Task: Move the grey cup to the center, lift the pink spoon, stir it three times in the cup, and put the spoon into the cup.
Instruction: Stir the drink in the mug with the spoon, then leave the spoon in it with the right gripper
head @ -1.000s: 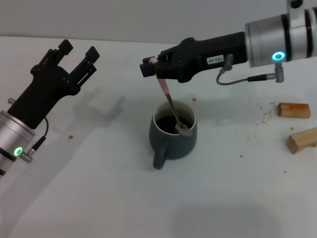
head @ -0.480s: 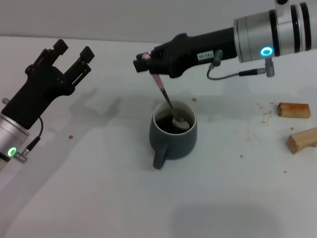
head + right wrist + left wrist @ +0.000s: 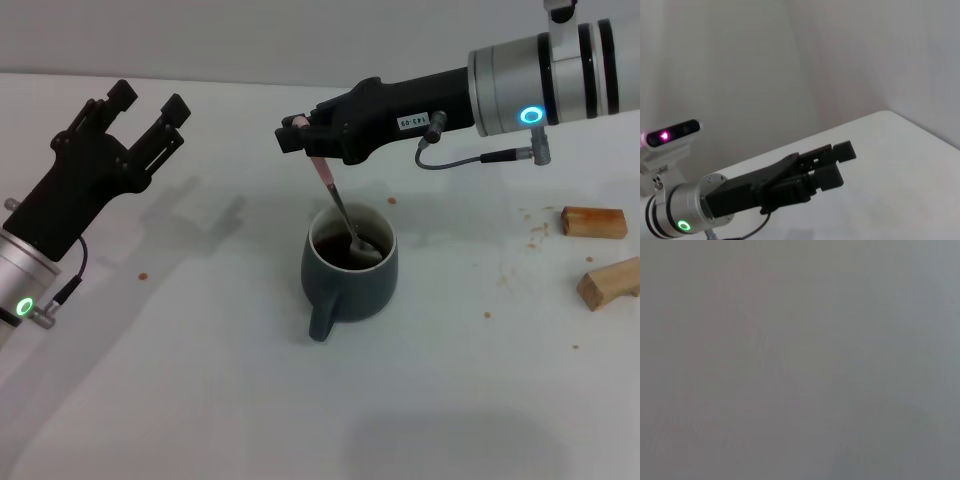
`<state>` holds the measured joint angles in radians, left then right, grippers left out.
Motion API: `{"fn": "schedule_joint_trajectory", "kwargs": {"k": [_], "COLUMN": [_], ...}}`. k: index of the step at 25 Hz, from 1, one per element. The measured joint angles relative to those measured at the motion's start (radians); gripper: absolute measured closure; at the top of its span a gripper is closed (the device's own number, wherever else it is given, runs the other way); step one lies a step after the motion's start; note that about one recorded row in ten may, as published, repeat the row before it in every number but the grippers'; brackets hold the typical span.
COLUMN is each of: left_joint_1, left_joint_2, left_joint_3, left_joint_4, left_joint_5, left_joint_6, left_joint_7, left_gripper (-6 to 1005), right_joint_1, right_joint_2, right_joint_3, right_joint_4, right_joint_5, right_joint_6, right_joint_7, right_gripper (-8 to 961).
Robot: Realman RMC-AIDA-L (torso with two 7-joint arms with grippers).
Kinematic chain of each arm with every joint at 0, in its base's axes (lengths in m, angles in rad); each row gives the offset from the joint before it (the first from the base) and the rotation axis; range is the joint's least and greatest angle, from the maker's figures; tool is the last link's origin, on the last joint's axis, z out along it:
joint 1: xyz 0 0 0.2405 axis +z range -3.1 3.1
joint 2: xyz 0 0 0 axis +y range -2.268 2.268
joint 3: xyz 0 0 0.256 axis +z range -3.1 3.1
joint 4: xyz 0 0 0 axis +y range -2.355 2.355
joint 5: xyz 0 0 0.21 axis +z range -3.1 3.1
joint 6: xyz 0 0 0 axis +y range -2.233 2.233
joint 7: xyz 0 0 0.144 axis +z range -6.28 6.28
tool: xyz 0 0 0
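The grey cup (image 3: pixel 350 285) stands mid-table with its handle toward me and dark liquid inside. My right gripper (image 3: pixel 303 140) hovers above and just behind the cup, shut on the top of the pink spoon (image 3: pixel 338 205). The spoon slants down into the cup, its metal bowl dipped in the liquid near the right inner wall. My left gripper (image 3: pixel 147 103) is raised at the far left, open and empty, well away from the cup. The right wrist view shows the left gripper (image 3: pixel 840 162) from across the table. The left wrist view shows only blank grey.
Two small wooden blocks (image 3: pixel 594 221) (image 3: pixel 610 283) lie near the table's right edge. Small brown crumbs are scattered on the white table (image 3: pixel 200 380) around them and left of the cup.
My right gripper has shifted slightly left and down with the spoon, and the spoon's bowl has swung from the cup's front rim toward its right inner side. The left arm drew back a little.
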<state>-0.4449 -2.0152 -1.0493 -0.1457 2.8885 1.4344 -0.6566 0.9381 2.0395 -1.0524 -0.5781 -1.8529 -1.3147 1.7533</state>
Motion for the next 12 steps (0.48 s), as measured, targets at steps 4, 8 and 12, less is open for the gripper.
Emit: {"fn": "schedule_joint_trajectory", "kwargs": {"k": [4,8,12], "left_joint_1": [-0.004,-0.008,-0.009], "left_joint_2": [-0.003,-0.004,-0.005], "left_joint_3": [0.005,0.01,0.011], "left_joint_4": [0.0,0.0,0.0], "left_joint_5": [0.0,0.0,0.0], "left_joint_6": [-0.002,-0.006,-0.007], "left_joint_7": [0.0,0.0,0.0], "left_gripper": [216,216,216], "right_joint_1": [0.0,-0.004,-0.002], "right_joint_2": [0.0,0.005,0.01], "right_joint_3": [-0.007,-0.04,-0.051], "right_joint_4": [0.007,0.011,0.035], "right_joint_5": [-0.004,-0.01,-0.012], "right_joint_6": [0.025,0.079,0.117], "right_joint_7": [-0.009,-0.01,-0.03], "right_gripper": [852,851,851]}}
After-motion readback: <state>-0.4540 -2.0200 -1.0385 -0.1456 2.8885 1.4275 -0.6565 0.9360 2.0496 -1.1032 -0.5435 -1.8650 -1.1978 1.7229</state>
